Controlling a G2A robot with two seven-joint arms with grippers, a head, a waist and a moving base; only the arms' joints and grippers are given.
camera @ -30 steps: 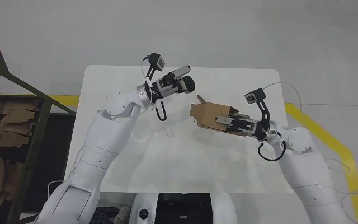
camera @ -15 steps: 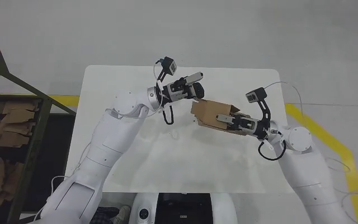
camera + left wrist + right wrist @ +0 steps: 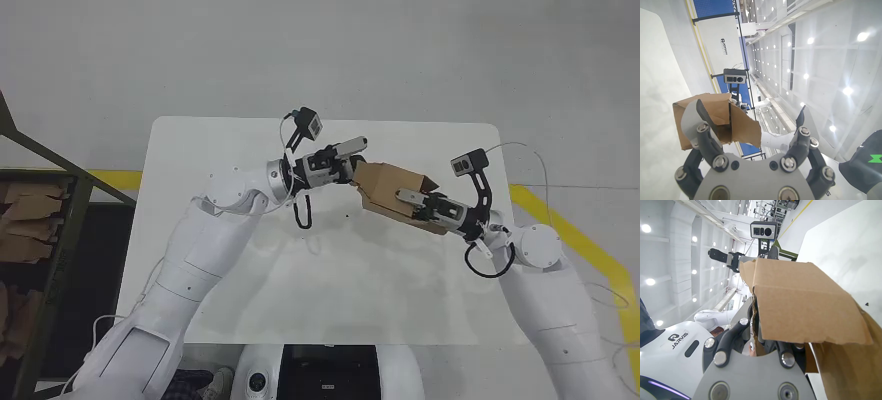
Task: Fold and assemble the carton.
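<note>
White smooth table [image 3: 220,300]; boxy brown cardboard carton [image 3: 385,186] clamped by right tool [image 3: 413,200].

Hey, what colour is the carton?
The carton is plain brown cardboard, clearest in the right wrist view.

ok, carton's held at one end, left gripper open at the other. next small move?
Probably close the left gripper on the loose flap to fold it inward. Its jaws stand open at the carton's open end with that flap between them, and the right gripper clamps the opposite end.
</note>
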